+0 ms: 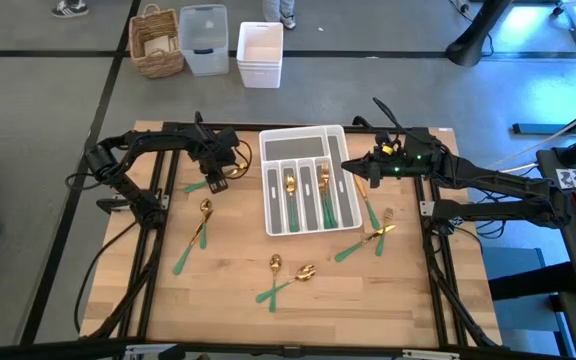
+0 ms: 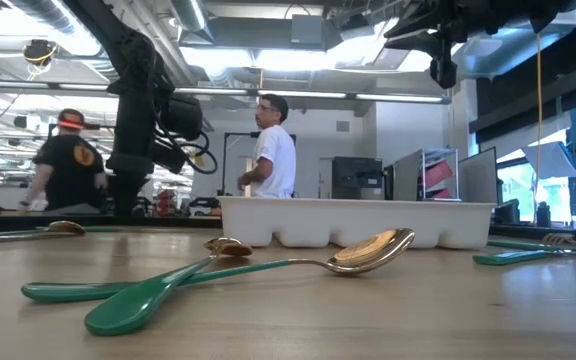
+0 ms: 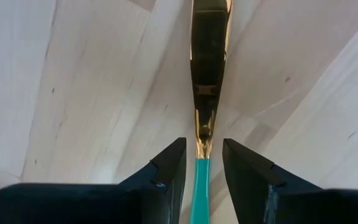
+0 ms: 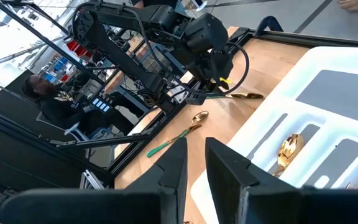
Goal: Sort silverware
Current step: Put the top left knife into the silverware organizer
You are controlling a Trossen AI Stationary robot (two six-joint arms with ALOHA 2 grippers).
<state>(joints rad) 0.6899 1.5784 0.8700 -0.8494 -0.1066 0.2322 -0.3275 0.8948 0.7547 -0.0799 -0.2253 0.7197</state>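
tray point(image 1: 306, 140) mid-table; silverware point(image 1: 290, 277) in it, around it.

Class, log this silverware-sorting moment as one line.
left pincer: open, straddling green-handled gold utensil | right pincer: open, empty, above white slotted tray | several utensils loose on table

We see bright, even light from ceiling strips in the low view, windows glaring at its right. The near spoon point(image 2: 268, 262) blurs at its handle. Gold glints hard in the left wrist view; shadows seem soft.
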